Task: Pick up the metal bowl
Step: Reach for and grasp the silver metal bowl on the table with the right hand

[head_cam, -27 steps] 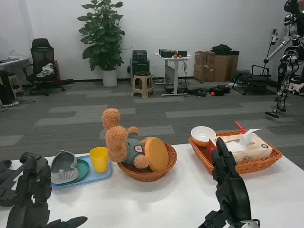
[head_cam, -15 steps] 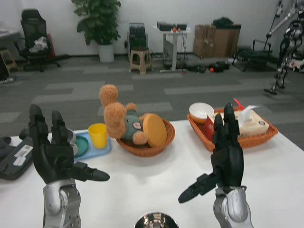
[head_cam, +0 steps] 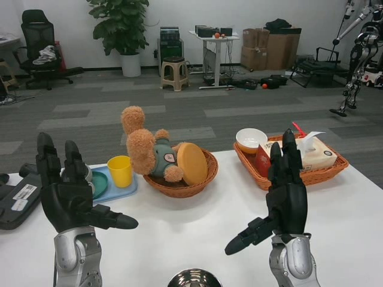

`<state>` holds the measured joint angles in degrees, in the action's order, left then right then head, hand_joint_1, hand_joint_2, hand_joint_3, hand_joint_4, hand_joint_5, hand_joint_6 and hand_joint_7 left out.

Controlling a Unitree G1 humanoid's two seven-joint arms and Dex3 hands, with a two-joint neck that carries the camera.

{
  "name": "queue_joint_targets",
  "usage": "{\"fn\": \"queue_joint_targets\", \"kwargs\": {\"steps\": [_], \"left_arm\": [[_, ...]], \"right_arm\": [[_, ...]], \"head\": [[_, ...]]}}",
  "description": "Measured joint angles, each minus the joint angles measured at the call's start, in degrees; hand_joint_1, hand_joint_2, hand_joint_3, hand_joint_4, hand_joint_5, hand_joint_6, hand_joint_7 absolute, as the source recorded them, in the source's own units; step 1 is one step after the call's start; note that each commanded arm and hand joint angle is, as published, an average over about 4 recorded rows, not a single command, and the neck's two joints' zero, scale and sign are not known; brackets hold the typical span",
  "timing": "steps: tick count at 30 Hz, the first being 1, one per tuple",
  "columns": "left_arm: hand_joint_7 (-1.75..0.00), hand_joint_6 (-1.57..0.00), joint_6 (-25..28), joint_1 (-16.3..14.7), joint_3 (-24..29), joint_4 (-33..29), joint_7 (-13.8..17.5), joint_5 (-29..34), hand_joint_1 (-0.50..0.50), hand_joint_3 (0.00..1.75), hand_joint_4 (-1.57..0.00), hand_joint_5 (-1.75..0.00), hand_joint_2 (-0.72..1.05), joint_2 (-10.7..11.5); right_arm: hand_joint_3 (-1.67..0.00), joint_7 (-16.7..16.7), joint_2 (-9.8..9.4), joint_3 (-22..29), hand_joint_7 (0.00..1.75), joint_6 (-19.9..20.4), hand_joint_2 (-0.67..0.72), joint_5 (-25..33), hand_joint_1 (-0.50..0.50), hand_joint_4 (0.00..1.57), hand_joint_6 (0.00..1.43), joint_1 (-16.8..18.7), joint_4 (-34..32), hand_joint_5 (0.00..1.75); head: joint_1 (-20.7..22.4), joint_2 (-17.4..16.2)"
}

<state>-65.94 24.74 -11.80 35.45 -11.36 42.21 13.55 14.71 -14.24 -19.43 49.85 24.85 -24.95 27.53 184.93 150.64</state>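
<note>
The metal bowl [head_cam: 194, 278] shows only as a shiny rounded rim at the bottom edge of the head view, near the table's front, between my two arms. My left hand [head_cam: 69, 194] is raised upright above the table at the left, fingers spread, thumb pointing inward, holding nothing. My right hand [head_cam: 281, 194] is raised the same way at the right, fingers up and thumb pointing toward the middle, empty. Both hands are above and to either side of the bowl, apart from it.
A wicker basket [head_cam: 182, 185] holds a teddy bear [head_cam: 146, 152] and an orange disc. A blue tray [head_cam: 122, 191] carries a yellow cup [head_cam: 120, 170] and a green dish. Another basket [head_cam: 293, 176] at right holds a tissue box and white bowl. A black device [head_cam: 18, 200] lies far left.
The camera has hardly moved since the previous frame, so the room and table things sit in almost the same place. Both hands, raised since the earliest frame, keep their upright open pose.
</note>
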Motion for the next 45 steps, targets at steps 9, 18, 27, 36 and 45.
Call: {"fn": "queue_joint_targets", "kwargs": {"steps": [9,18,27,36,45], "left_arm": [[0.00,0.00,0.0,-0.2,0.0,0.0,0.0,0.0,-0.50,0.09,0.00,0.00,-0.72,0.0],[0.00,0.00,0.0,-1.1,1.7,0.0,0.0,0.0,-0.50,0.09,0.00,0.00,-0.72,0.1],[0.00,0.00,0.0,-3.0,4.7,0.2,-0.1,0.0,-0.50,0.09,0.00,0.00,-0.72,0.1],[0.00,0.00,0.0,-4.7,6.0,1.7,-0.1,0.0,-0.50,0.09,0.00,0.00,-0.72,0.1],[0.00,0.00,0.0,-5.1,6.8,3.2,-0.1,0.0,-0.50,0.09,0.00,0.00,-0.72,0.1]], "right_arm": [[0.00,0.0,0.00,-0.1,0.00,0.0,0.72,0.0,-0.46,0.06,0.00,0.0,0.0,0.00],[0.00,0.0,-0.11,-0.1,0.00,0.0,0.72,-0.1,-0.45,0.05,0.00,0.0,-0.1,0.00],[0.00,-13.7,-4.90,0.3,0.00,-13.3,0.66,-0.2,-0.42,0.00,0.00,0.3,-8.2,0.00],[0.00,-23.7,-6.06,3.3,0.00,-27.7,0.60,-2.0,-0.40,0.00,0.00,2.8,-16.6,0.00],[0.00,-25.5,-9.05,2.4,0.00,-33.3,0.53,-4.3,-0.38,0.00,0.00,4.5,-21.2,0.00]], "head": [[0.2,0.4],[1.3,0.1],[2.5,-3.4],[3.7,-10.3],[4.0,-14.5]]}}
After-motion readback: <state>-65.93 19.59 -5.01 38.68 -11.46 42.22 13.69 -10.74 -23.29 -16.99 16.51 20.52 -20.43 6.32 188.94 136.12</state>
